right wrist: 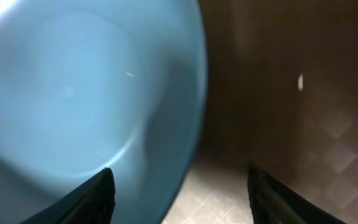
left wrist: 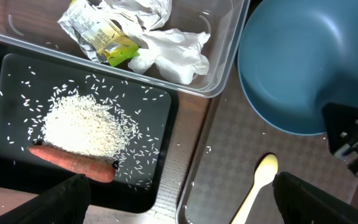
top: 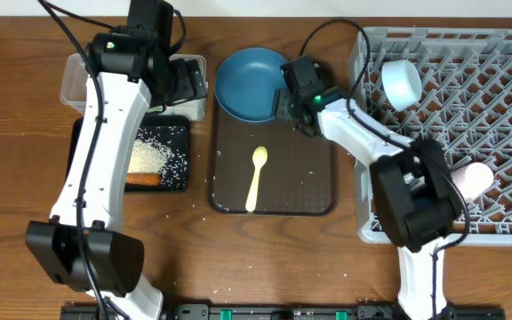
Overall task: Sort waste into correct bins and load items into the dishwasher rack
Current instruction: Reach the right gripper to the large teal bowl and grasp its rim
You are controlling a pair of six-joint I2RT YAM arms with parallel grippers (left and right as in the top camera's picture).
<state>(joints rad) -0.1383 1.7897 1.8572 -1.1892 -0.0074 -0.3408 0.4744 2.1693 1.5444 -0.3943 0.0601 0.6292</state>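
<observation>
The right gripper (right wrist: 179, 180) hung low at the right-hand rim of the dark blue bowl (top: 249, 82). Its fingers stood apart with the rim running between them, and they were not clamped on it. The bowl sat at the far end of the brown serving tray (top: 309, 178). The pale yellow spoon (top: 257, 178) lay alone near the middle of that tray, its bowl end pointing towards the blue bowl, with a few rice grains scattered round it.

The left gripper (left wrist: 180, 186) was spread wide and held nothing. From above it hovered over the right-hand end of the clear tub (top: 76, 76). In the tub lay the crumpled white wrappers (left wrist: 173, 53) and the yellow-green packet (left wrist: 107, 43), touching each other. Just beside the tub, the black tray (left wrist: 17, 74) held a heap of rice (left wrist: 82, 127) with the carrot piece (left wrist: 73, 163) against its near edge.

Over on the right of the bench (top: 25, 133), the grey rack (top: 505, 133) carried the white bowl (top: 401, 83), tipped on its side, and the pink cup (top: 474, 178).
</observation>
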